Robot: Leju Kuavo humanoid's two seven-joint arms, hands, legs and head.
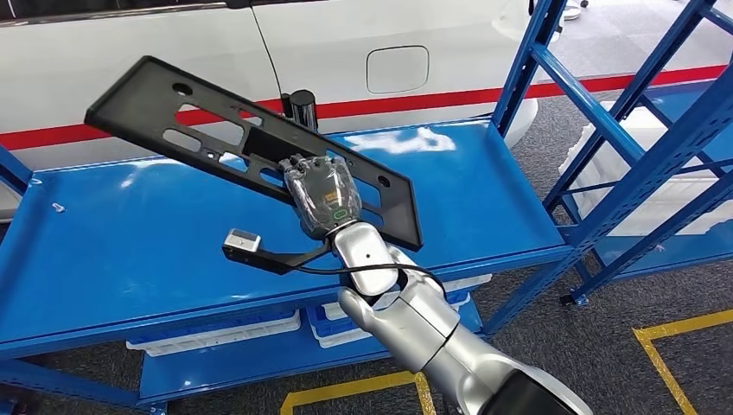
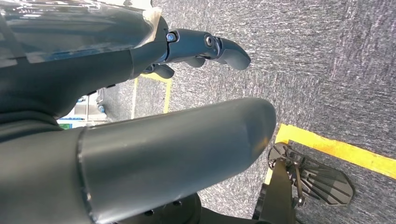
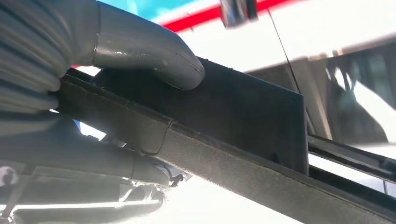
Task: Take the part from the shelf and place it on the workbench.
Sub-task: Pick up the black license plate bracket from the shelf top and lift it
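1. My right hand point(image 1: 321, 197) holds the black plastic panel point(image 1: 251, 143) — a long, flat, slotted part, something like a licence-plate bracket. The right wrist view shows the thumb point(image 3: 154, 56) pressed on one face and the darker fingers point(image 3: 116, 161) curled under the opposite side.
2. The panel is in the air above the blue counter point(image 1: 130, 251), tilted, with its far end higher and to my left. It touches nothing but my hand.
3. My left hand point(image 2: 154, 140) hangs over the grey floor point(image 2: 327, 60) by a yellow line point(image 2: 336, 149). It holds nothing, and the fingers look loosely spread.
4. Handling, as I judge it: the panel looks stiff and light, but long, and I'm gripping it nearer one end than the middle, so the free end will want to swing or droop. The smooth plastic could slip under a pinch. A hold closer to the centre bar between the slots would balance better.
5. Step in hand: carrying, with the set-down not yet done. I'd level the panel before lowering it — otherwise one corner strikes the counter first.
6. Behind the counter stands a white car body point(image 1: 363, 43) with a red stripe. A blue rack point(image 1: 622, 147) is on my right.
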